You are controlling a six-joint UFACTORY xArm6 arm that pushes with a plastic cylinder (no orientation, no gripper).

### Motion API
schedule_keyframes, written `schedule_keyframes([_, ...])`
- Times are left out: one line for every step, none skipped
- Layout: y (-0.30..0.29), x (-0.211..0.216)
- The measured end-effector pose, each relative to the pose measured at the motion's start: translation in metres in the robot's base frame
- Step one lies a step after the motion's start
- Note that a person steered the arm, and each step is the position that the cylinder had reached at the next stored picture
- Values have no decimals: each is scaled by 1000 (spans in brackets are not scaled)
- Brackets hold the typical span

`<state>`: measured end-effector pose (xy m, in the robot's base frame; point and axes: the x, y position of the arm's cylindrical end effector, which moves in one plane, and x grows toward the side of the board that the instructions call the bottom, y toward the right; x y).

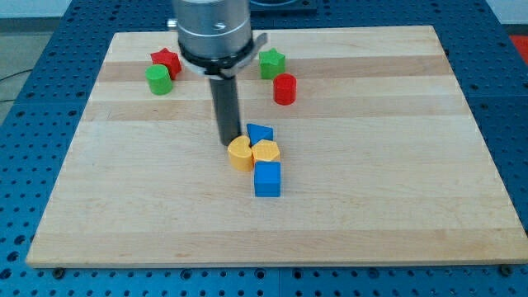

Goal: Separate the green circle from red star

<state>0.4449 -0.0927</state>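
The green circle (158, 80) sits at the view's upper left of the wooden board (124, 190). The red star (166, 61) touches it just above and to the right. My tip (228, 142) is near the board's middle, well to the right of and below both. It rests right at the upper edge of a yellow heart (240, 154).
A green star (271, 63) and a red cylinder (285, 88) lie at the view's upper middle. Beside the yellow heart cluster a blue triangular block (260, 134), a yellow hexagon-like block (266, 152) and a blue cube (267, 179). The arm's grey body (213, 29) hangs over the top.
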Motion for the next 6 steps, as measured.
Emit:
schedule_keyframes([-86,0])
schedule_keyframes([-163,-45])
schedule_keyframes([-163,-122])
schedule_keyframes([-142,-132])
schedule_keyframes([-70,-121])
schedule_keyframes([-17,-91])
